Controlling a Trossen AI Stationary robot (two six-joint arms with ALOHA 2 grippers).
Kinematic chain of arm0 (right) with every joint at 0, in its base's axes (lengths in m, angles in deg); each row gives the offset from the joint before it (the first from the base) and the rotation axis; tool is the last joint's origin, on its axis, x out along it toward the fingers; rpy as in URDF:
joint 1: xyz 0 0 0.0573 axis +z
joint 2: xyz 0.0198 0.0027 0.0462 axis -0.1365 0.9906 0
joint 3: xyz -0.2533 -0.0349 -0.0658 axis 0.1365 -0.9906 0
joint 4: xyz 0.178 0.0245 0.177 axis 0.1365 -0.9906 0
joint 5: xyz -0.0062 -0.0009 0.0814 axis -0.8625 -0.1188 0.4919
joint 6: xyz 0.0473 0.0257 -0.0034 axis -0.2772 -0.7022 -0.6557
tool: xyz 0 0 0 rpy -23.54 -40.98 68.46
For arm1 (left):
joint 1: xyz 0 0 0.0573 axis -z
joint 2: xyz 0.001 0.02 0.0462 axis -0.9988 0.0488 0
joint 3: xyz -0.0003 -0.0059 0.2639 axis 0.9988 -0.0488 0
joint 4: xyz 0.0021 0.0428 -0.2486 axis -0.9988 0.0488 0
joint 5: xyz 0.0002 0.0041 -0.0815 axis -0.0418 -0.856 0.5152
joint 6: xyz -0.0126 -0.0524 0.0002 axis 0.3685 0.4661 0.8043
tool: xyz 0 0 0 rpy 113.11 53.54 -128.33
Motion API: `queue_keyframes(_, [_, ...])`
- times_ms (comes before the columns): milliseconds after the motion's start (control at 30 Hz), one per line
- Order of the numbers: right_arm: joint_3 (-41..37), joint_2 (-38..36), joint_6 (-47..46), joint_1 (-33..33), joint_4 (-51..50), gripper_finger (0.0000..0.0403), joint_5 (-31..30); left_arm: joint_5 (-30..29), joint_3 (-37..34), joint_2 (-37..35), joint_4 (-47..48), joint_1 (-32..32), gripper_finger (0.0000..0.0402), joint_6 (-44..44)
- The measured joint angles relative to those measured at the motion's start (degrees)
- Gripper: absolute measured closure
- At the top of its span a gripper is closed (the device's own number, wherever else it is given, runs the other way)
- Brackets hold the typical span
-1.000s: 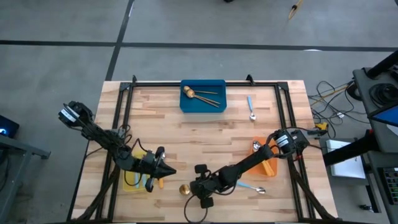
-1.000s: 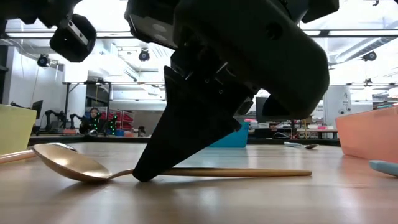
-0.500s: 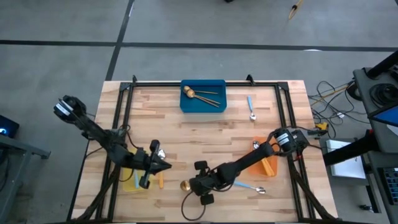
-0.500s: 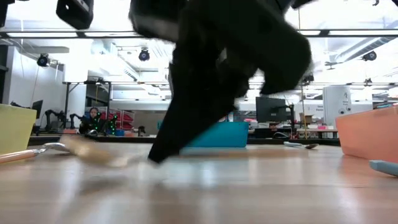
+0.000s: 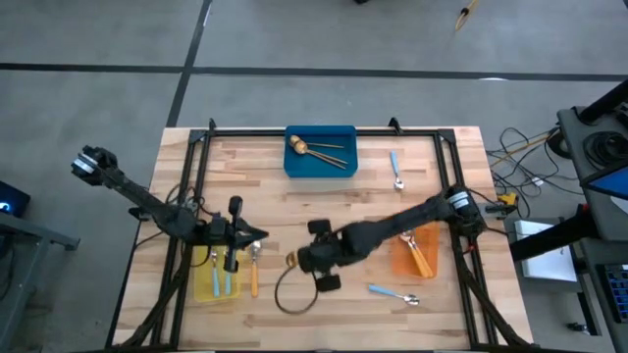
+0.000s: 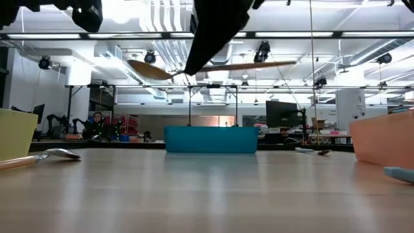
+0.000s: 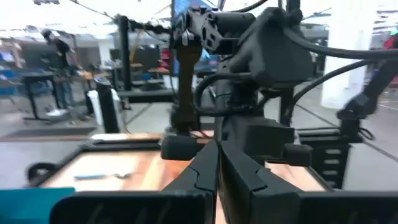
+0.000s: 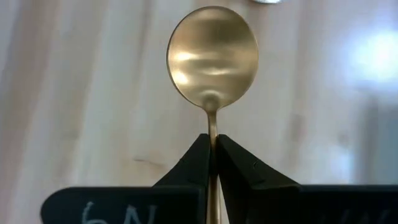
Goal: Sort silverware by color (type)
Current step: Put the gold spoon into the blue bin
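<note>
Right gripper (image 8: 212, 155) pinches a gold spoon (image 8: 212, 57) by its handle, now lifted off the table (image 5: 343, 196) toward the blue bin (image 5: 320, 152); left gripper (image 5: 257, 235) is closed, empty.

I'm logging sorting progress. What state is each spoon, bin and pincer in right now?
Right pincer: shut on gold spoon, lifted off table.
Left pincer: shut, empty, over yellow bin.
Yellow bin: holds blue-handled spoons.
Blue bin: holds gold spoons.
Orange bin: holds orange-handled spoons.
Far blue spoon: loose on table.
Near blue spoon: loose on table.
Orange spoon: on table beside yellow bin.
</note>
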Motion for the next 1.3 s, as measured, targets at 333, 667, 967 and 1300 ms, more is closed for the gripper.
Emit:
queue_keyframes(333, [8.04, -5.44, 7.69, -11.23, -7.42, 0.0391, 0.21, 3.04, 0.02, -7.82, 2.74, -7.65, 0.0402, -7.89])
queue_keyframes(667, [11.74, -5.75, 13.59, -26.15, -8.22, 0.0391, 4.76, 2.52, 0.02, -10.66, 3.91, -17.45, 0.0402, -20.63])
queue_keyframes(967, [11.72, -2.59, 14.64, -38.06, -2.84, 0.0391, 8.06, -7.29, 0.02, -12.72, 3.71, -23.61, 0.0402, -31.69])
queue_keyframes(1300, [11.65, 3.40, 14.72, -43.28, 8.20, 0.0391, 11.83, -10.54, 0.02, -14.56, 3.91, -25.40, 0.0402, -34.56])
